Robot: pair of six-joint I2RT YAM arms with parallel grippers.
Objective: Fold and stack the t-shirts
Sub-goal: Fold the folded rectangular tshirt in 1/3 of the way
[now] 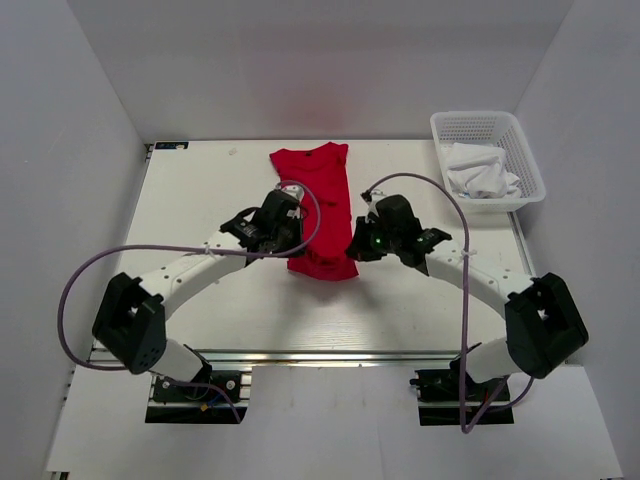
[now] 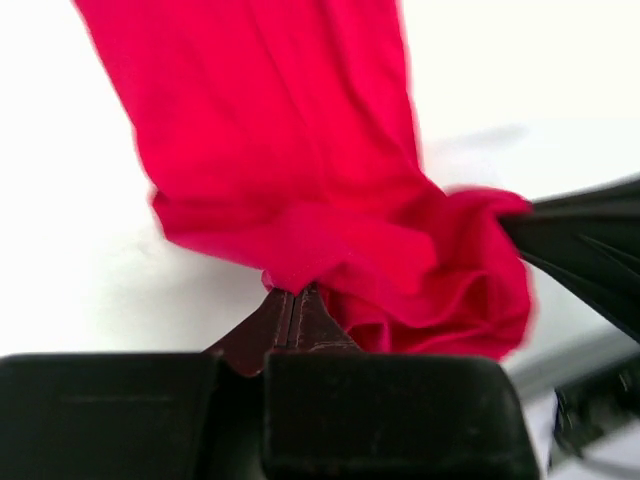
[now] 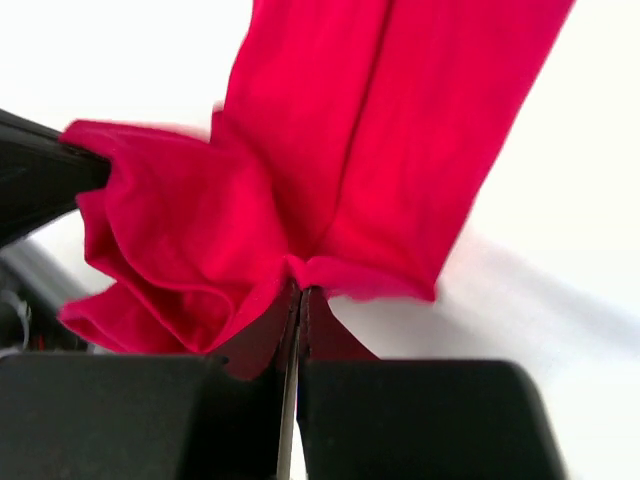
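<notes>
T-shirt (image 1: 318,190) is lying as a narrow strip mid-frame on the table (image 1: 200,190), with the far end flat toward the top and the lower hem bunching up. Left claw (image 2: 293,300) and right claw (image 3: 300,295) are each clamping shut on a lower hem corner, one on either side. Likely they're gripping both corners to fold the hem evenly toward the top edge.

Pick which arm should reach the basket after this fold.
Right, likely: the basket sits far right, nearer the right claw; the left claw is beyond the red t-shirt. Both claws grip its hem.
</notes>
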